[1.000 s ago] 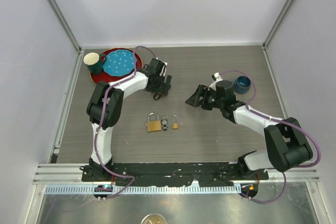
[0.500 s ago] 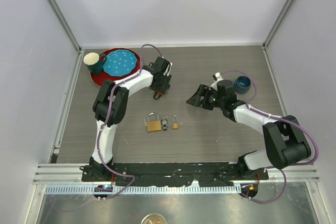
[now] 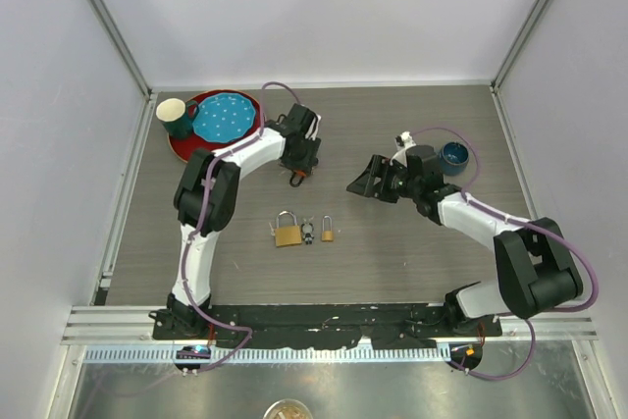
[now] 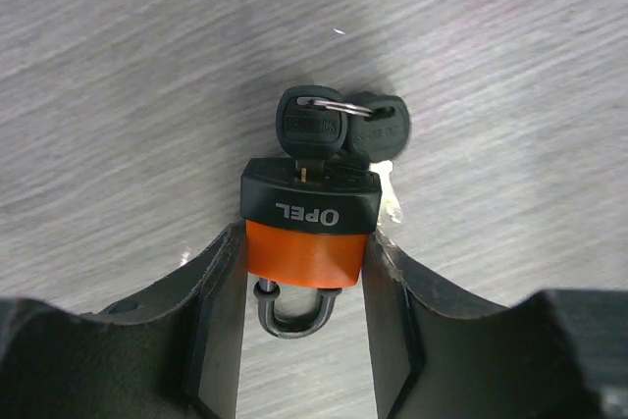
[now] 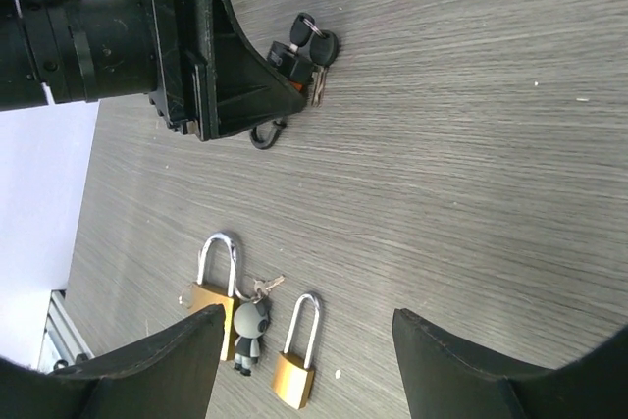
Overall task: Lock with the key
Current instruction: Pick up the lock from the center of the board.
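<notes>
**Orange padlock pinched in left gripper**

The orange padlock point(image 4: 312, 205) lies on the table point(image 4: 510, 36), shackle toward the wrist, key point(image 4: 312, 130) pointing away. The left gripper point(image 4: 304, 242) clamps its sides. The right gripper point(image 5: 309, 326) gapes empty, well apart.

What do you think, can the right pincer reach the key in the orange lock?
Probably yes. The right pincer is open and empty, nothing lies between it and the key, and the left pincer clamps only the orange lock, leaving the key uncovered.
</notes>
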`<state>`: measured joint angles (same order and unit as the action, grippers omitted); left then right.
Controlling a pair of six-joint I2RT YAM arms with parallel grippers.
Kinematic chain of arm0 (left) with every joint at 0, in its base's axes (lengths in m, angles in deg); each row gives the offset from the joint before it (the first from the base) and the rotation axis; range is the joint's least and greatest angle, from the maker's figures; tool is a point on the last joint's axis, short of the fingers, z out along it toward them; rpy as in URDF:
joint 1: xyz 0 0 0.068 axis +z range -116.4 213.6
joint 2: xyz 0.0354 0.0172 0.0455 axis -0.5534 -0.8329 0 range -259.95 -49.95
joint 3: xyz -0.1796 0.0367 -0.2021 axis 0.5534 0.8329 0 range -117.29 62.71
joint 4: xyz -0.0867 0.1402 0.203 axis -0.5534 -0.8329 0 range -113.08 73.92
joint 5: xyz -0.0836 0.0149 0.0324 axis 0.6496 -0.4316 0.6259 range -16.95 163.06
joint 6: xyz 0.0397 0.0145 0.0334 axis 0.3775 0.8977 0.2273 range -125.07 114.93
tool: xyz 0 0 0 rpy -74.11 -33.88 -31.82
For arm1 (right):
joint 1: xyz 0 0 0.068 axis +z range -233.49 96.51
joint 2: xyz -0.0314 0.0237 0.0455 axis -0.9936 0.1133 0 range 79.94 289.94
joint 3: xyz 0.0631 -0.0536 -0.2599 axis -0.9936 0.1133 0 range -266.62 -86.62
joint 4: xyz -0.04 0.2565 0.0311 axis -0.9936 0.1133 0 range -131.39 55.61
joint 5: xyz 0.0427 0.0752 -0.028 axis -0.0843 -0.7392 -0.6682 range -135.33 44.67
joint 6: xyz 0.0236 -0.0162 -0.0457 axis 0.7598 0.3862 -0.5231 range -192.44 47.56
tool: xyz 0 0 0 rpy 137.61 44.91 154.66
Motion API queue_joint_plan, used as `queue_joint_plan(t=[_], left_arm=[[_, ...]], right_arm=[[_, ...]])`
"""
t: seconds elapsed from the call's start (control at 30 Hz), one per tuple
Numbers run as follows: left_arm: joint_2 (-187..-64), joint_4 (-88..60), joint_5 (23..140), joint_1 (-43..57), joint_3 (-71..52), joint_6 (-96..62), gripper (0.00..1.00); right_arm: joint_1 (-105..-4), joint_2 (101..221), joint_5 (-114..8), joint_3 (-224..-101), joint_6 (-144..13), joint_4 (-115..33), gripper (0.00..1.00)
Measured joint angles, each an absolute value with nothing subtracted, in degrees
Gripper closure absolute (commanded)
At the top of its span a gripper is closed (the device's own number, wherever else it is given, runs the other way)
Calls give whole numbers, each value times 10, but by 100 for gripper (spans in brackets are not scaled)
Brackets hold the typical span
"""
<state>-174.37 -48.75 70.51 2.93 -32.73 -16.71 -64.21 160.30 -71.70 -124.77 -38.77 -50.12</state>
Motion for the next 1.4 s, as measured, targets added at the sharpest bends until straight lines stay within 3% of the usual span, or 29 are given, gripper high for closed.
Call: queue_joint_plan(t=[0.27, 0.73, 1.0, 1.4], left_arm=[[-1637, -464, 795, 35, -259, -260, 100], [-1285, -198, 835, 38, -4, -523, 100], [-1225, -167, 795, 39, 49, -590, 100], [-1205, -149, 796, 40, 49, -619, 100]], right_arm=[[-642, 1543, -723, -1277, -394, -470, 25], [-639, 1479, -767, -1293, -342, -521, 25], [-593, 1488, -788, -1301, -282, -581, 25], [-556, 1603, -800, -1291, -108, -773, 25]])
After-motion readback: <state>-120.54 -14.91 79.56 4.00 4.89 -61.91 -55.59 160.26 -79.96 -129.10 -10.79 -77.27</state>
